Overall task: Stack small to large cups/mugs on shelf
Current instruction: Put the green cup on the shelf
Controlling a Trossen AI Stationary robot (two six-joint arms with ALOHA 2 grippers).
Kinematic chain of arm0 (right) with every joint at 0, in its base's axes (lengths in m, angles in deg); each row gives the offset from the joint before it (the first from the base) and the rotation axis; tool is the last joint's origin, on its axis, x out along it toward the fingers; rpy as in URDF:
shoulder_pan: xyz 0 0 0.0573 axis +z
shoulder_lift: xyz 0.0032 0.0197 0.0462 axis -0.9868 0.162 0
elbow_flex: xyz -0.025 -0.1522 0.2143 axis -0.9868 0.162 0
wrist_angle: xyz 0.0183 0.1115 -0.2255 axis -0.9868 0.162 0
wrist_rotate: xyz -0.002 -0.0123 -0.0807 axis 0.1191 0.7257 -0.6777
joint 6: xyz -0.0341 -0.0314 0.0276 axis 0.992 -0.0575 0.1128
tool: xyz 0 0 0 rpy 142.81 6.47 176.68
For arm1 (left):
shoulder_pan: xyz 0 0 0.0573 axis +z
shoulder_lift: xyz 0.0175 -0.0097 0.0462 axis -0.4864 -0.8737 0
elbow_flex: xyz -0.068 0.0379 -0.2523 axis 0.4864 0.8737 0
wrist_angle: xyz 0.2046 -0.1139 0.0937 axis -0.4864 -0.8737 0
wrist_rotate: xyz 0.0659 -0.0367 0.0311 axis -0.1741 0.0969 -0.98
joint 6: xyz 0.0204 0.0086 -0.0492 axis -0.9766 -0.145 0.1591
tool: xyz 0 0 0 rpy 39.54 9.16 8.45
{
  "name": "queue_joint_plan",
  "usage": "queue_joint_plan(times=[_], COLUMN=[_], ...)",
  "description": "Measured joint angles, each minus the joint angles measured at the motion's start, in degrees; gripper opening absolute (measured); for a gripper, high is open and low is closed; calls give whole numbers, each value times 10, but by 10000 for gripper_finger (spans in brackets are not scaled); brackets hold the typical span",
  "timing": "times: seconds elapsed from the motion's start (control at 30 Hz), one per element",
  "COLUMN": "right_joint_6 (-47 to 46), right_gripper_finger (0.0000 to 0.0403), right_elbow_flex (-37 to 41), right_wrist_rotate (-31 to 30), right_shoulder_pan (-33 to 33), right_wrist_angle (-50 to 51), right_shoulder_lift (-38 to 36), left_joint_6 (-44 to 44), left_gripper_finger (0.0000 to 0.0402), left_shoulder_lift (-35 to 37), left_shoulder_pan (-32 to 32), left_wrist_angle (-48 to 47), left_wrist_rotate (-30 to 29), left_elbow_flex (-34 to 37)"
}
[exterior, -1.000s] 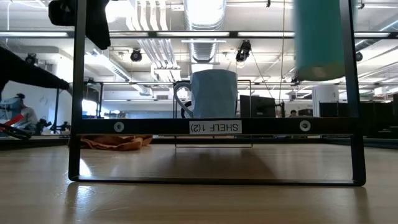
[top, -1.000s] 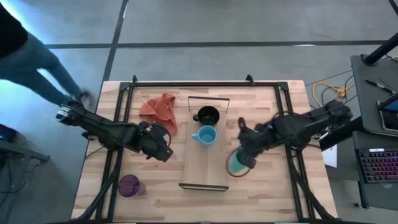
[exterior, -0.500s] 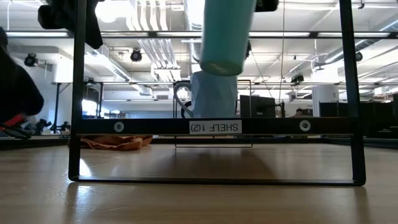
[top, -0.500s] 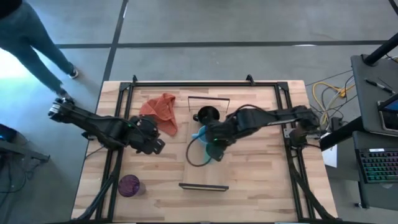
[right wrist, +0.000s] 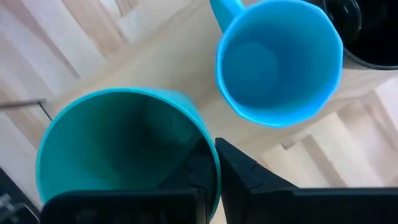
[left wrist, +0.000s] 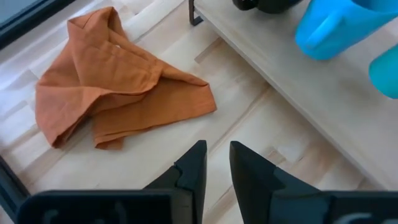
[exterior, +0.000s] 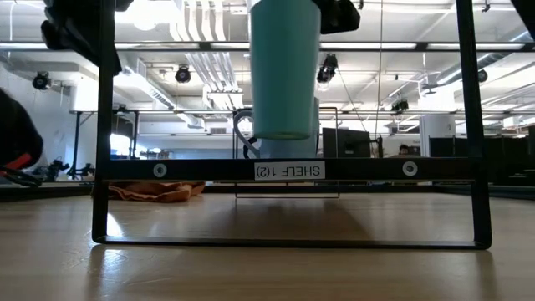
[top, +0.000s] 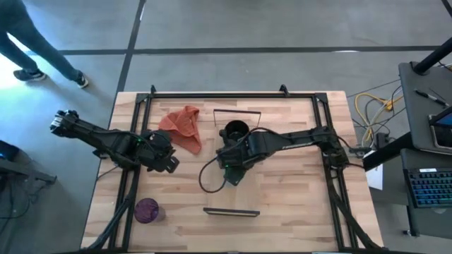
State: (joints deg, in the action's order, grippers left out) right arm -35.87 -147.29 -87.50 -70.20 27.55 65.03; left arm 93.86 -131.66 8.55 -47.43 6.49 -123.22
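My right gripper (top: 232, 168) is over the middle of the shelf (top: 232, 199), shut on the green cup (exterior: 284, 75). The cup hangs upright just above the shelf board, close on the near side of the light blue mug (right wrist: 280, 62). The mug stands on the shelf, and the black cup (top: 236, 130) stands behind it at the shelf's far end. The purple cup (top: 147, 209) stands on the table at the near left. My left gripper (top: 166, 161) is left of the shelf, near the orange cloth (left wrist: 118, 81), empty, its fingers close together. My right gripper holds the green cup by its rim wall (right wrist: 208, 163), one finger inside the cup and one outside. The fingers come from above, pointing down. The cup hangs upright, its bottom (exterior: 284, 134) a little clear of the shelf board.
The orange cloth (top: 181, 127) lies on the table left of the shelf's far end. The shelf's dark end rails (exterior: 104, 125) stand at its near and far ends. A person's legs (top: 28, 42) show on the floor beyond the table's far left corner.
My right gripper has carried the green cup from the shelf's right side toward the table's left, over the shelf, then down beside the light blue mug; the cup has stayed upright. My left gripper has drawn back toward the table's left edge.
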Motion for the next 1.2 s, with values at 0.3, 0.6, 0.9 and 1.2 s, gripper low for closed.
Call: queue_joint_plan(times=[0.3, 0.6, 0.9, 1.2], right_joint_6=[-97, -147, -188, -188], right_gripper_finger=[66, 78, 73, 73], right_elbow_flex=[24, 41, 38, 36], right_wrist_rotate=[-8, 5, 8, 7], right_shoulder_pan=[0, 3, 11, 13], right_wrist_angle=[-25, -29, 19, 5], right_shoulder_lift=[-1, -1, -12, -25], left_joint_6=[-90, -140, -144, -151], left_gripper_finger=[66, 69, 69, 69], left_shoulder_lift=[51, 85, 88, 99], left_shoulder_pan=[0, 0, 1, 6], left_wrist_angle=[1, -1, -38, -38], left_wrist_rotate=[0, 4, 3, 1], left_elbow_flex=[8, 8, 10, 32])
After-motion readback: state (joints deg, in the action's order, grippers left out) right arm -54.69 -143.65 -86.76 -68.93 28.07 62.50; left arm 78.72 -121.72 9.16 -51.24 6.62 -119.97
